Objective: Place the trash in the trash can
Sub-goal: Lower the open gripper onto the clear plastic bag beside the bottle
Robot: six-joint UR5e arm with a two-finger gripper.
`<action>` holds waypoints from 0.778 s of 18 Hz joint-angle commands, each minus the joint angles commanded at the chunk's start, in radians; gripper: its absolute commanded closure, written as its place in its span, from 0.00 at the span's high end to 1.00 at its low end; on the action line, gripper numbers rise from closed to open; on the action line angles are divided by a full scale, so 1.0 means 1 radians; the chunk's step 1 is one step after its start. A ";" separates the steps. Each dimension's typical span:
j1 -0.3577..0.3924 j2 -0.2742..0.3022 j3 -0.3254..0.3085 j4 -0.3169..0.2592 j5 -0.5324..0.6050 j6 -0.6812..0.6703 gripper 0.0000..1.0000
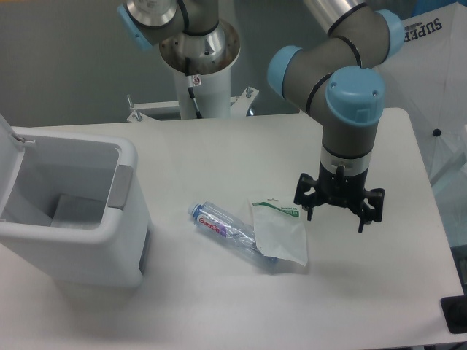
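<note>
Your white rounded-corner desk fills most of the view; the grey-and-light-blue jointed arm comes in from the top and bends down over the desk's right half; its white pedestal base stands at the far edge, behind the desk.

Your white rectangular plastic trash can with rounded corners sits at the left side of the desk; its hinged white lid is swung up at the far left, so the can stands open; a grey handle patch shows on the side facing the trash; the inside looks grey and you can see down to the bottom.

The black two-finger pincer hangs above the desk right of centre, pointing down; its fingers are spread apart and nothing is between them; it is near the pouch, to the pouch's right, not touching it.

The flat whitish pouch with a green-printed top edge lies mid-desk; it rests partly over the lower end of the bottle.

The clear plastic bottle with a blue cap and red-blue label lies on its side, cap end toward the trash can, well apart from it; both trash pieces are on the desk, outside the can.
</note>
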State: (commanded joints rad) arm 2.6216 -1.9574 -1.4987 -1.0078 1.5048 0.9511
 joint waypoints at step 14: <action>-0.138 -0.037 -0.031 0.009 0.097 -0.242 1.00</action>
State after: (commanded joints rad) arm 2.4837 -1.9941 -1.5294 -0.9986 1.6014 0.7090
